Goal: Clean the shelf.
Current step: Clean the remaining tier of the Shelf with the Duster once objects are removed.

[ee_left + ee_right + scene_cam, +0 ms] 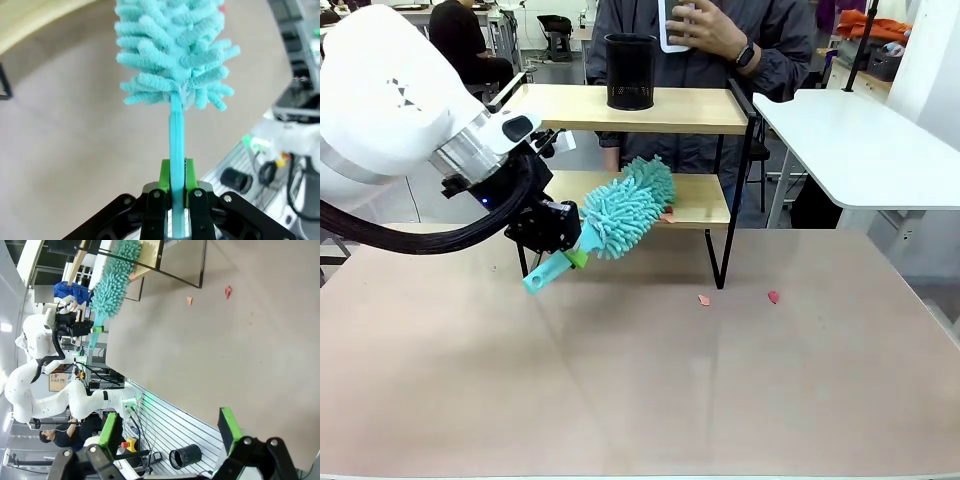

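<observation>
Left gripper (pixel 576 258) is clamped on the thin turquoise handle of the duster (pixel 625 208). In the left wrist view the green pads (pixel 164 175) press both sides of the handle, and the top of the fluffy head is cut off by the upper edge. Right gripper (pixel 168 425) stands wide, with nothing between its pads, above the table (pixel 620 380).

Hidden or unclear items:
- The left arm covers the left end of the shelf (pixel 650 108) and its left legs in the front view.
- The stretch of handle inside the jaws is covered; its flat end (pixel 535 282) sticks out below the gripper.
- Whether the duster head touches the lower board (pixel 705 200) or hangs just over its front edge cannot be told.
- A small reddish scrap (pixel 666 216) lies on the lower board, partly behind the head.
- The right wrist view cuts the shelf off at the top edge.

Orientation:
- The shelf stands at the far side of the table, its long axis across the table, open front toward the robot.
- The duster's long axis slopes from the handle end, low and left, up to the head, right and toward the lower board.

A black mesh cup (pixel 631 70) stands on the top board. Two reddish scraps (pixel 704 299) (pixel 773 296) lie on the table near the right front leg.
</observation>
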Action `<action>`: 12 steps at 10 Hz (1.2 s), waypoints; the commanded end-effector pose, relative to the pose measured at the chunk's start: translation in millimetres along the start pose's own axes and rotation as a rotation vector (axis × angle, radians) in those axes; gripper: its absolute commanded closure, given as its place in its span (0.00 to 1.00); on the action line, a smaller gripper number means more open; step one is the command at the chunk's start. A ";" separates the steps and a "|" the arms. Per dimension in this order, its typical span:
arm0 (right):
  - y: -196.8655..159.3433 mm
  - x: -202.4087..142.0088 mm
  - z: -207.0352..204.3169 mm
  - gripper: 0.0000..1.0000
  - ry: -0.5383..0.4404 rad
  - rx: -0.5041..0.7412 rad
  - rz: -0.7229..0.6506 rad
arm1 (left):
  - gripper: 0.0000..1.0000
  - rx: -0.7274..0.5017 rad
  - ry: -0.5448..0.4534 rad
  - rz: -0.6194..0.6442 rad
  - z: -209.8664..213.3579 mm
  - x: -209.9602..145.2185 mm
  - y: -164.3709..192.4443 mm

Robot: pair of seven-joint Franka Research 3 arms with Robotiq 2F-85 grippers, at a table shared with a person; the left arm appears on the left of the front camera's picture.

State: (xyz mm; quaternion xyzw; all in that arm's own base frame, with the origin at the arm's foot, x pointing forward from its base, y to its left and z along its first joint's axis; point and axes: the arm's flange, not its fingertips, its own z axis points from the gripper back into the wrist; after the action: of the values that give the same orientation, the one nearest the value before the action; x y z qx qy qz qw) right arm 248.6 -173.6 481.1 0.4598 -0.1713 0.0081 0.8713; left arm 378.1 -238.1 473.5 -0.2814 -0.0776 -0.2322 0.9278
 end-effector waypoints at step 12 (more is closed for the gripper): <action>0.9 1.4 0.1 0.00 -0.018 0.025 0.025 | 1.00 -0.356 0.107 -0.279 143.3 -145.1 40.3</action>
State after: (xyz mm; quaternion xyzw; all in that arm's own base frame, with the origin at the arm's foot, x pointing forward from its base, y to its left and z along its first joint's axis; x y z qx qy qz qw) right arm 248.6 -173.6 481.1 0.4599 -0.1713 0.0082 0.8713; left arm 303.4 -114.6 524.9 -0.3851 0.0042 -0.3793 0.8413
